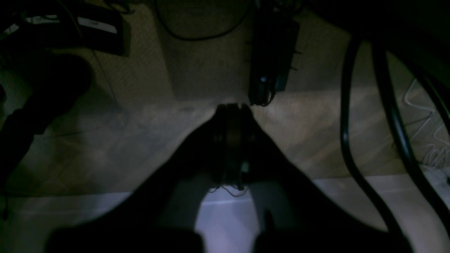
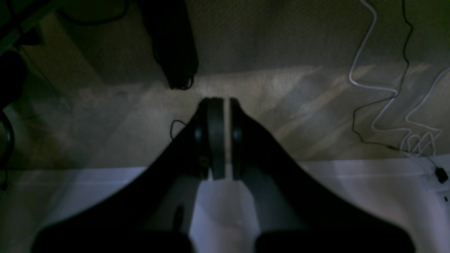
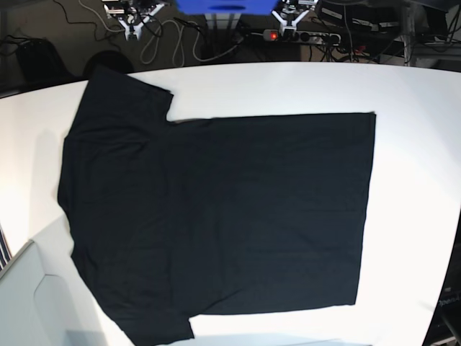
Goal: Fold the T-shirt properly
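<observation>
— Item one, the T-shirt (image 3: 216, 216): where is it lying?

— It is lying spread flat on the white surface (image 3: 418, 180), plain black side showing, covering most of the middle. The sleeves are pointing toward the left side of the base view, one near the far edge and one near the near edge. The straight hem is running down the right side. No print is showing from here.

— Item two, the left pincer (image 1: 232, 107)?

— It is hanging over the floor (image 1: 140, 133) past the edge of the surface, clenched, jaws pressed together with nothing between them. The wrist picture is very dark. A thick black cable (image 1: 346, 133) is curving down on its right, and a dark power strip (image 1: 270, 59) is lying on the carpet just beyond the tips.

— Item three, the right pincer (image 2: 221, 102)?

— Also clenched and gripping nothing, pointing down at the floor beyond the surface edge. Only a thin pale line is showing between its two pads. A white cord (image 2: 372, 84) is snaking across the carpet well to its right, with a thin black wire beside it.

— Is either pincer touching the shirt?

— Neither is; both are appearing at the top edge of the base view, clear of the shirt; both wrist views are showing floor and a strip of the white edge only.

— Anything else?

— A tangle of cables (image 3: 166, 36) is lying on the floor behind the surface.
</observation>
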Motion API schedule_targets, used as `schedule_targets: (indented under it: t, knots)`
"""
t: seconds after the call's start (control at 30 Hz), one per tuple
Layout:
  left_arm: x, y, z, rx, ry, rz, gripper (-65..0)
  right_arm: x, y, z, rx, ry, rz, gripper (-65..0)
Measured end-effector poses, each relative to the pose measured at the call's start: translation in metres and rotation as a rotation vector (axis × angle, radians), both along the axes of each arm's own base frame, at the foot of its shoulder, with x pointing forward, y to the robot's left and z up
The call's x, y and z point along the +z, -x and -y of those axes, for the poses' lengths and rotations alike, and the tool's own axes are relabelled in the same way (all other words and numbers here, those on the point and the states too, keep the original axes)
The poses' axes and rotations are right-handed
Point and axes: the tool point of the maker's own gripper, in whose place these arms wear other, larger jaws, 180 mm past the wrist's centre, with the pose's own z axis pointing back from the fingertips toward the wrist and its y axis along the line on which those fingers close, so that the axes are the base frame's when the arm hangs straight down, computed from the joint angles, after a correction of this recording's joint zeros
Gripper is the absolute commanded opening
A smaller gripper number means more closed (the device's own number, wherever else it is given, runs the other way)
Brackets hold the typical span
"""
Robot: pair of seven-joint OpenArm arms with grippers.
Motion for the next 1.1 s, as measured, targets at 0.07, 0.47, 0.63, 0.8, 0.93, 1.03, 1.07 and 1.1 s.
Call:
schedule_targets:
  t: [0.07,0.47,0.63,0.8,0.93,1.03,1.07,1.1]
  knots:
    - [0.000,0.000,0.000,0.000,0.000,0.000,-65.0,0.001,-0.003,0.000,0.002,0.000,0.011,-65.0]
    - [0.008,-0.001,0.001,-0.006,0.002,0.047,-65.0,0.001,0.003,-0.001,0.003,-0.005,-0.014,-64.9]
    - [0.010,0.013,0.001,-0.006,0.002,0.027,-65.0,0.006,0.005,0.003,0.011,-0.001,0.019,-65.0]
    - [0.030,0.007,0.000,-0.019,0.000,0.120,-65.0,0.033,0.016,0.010,0.060,0.003,0.100,-65.0]
    - [0.062,0.009,0.001,-0.035,0.005,0.202,-65.0,0.061,0.023,0.018,0.103,0.000,0.166,-65.0]
    - [0.089,0.006,-0.009,-0.076,-0.004,0.256,-65.0,0.084,0.020,0.026,0.144,0.012,0.218,-65.0]
    - [0.099,0.003,-0.012,-0.079,-0.014,0.282,-65.0,0.092,0.018,0.028,0.160,0.012,0.236,-65.0]
    - [0.109,-0.002,-0.016,-0.095,-0.018,0.310,-65.0,0.102,0.016,0.030,0.179,0.012,0.259,-65.0]
